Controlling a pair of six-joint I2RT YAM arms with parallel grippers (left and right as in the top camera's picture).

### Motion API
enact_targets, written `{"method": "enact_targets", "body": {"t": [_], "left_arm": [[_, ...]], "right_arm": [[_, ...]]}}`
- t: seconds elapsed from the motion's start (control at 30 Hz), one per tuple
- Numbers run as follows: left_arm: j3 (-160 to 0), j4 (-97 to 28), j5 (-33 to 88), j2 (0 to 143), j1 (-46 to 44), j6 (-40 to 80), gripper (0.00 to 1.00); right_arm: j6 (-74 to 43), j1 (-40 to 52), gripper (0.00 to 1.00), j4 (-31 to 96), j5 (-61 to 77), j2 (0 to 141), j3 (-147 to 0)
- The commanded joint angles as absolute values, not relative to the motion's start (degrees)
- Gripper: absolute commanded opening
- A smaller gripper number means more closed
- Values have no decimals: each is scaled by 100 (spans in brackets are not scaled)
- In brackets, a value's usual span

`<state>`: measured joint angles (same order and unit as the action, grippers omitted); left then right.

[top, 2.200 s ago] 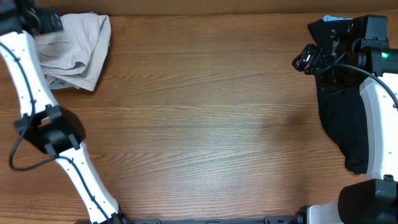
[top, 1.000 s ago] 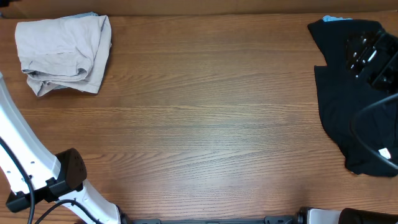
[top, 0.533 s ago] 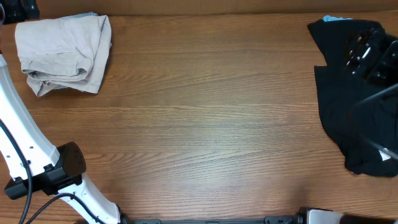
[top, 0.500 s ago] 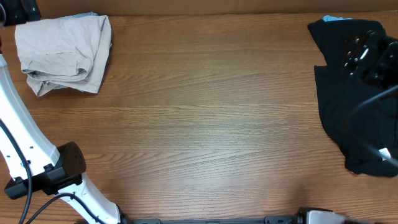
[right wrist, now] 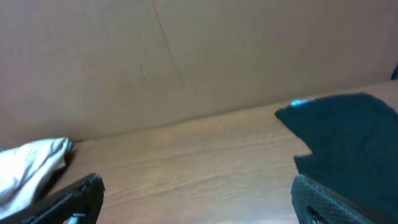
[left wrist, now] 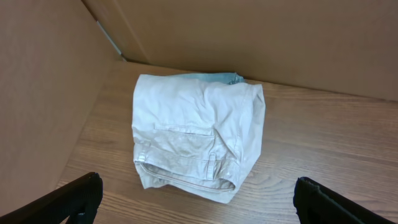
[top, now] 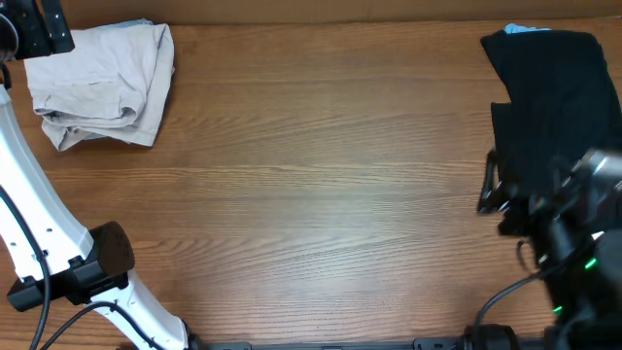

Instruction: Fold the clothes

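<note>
The pale beige shorts [top: 102, 83] lie folded at the table's far left; in the left wrist view [left wrist: 199, 137] they sit just ahead of my left gripper [left wrist: 199, 214]. That gripper is wide open and empty, and shows at the top left corner overhead [top: 44, 27]. A sliver of light-blue denim [left wrist: 221, 77] peeks out behind the beige shorts. The black garment [top: 549, 107] lies spread at the far right. My right gripper [top: 498, 199] hovers at its left edge, open and empty [right wrist: 199, 208]. In the right wrist view the black garment [right wrist: 348, 137] is ahead to the right.
A brown cardboard wall [left wrist: 249, 31] runs along the table's back and left side. Another light-blue scrap [top: 525, 29] shows at the black garment's top edge. The left arm's base [top: 87, 262] stands at the near left. The wooden table [top: 321, 175] stretches between the two piles.
My right arm has swung from the far right corner over the black garment down to its left edge. My left gripper has come back into view at the top left corner.
</note>
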<state>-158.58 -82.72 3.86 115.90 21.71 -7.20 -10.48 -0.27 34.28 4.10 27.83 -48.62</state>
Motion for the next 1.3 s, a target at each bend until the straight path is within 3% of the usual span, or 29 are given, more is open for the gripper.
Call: {"method": "enact_targets", "body": {"t": [0.0, 0.27, 0.57, 1.27], "left_arm": [[-15874, -8259, 408, 11587, 2171, -620, 100], [-15874, -8259, 408, 11587, 2171, -620, 100], [-15874, -8261, 408, 11587, 2171, -620, 100], [-15874, -8261, 408, 11587, 2171, -620, 100]], "right_arm": [[-1155, 5, 100, 2897, 526, 1968, -3607], [-1520, 187, 100, 1286, 506, 646, -1374], [-1503, 191, 100, 821, 344, 204, -329], [-1503, 191, 100, 436, 349, 16, -45]]}}
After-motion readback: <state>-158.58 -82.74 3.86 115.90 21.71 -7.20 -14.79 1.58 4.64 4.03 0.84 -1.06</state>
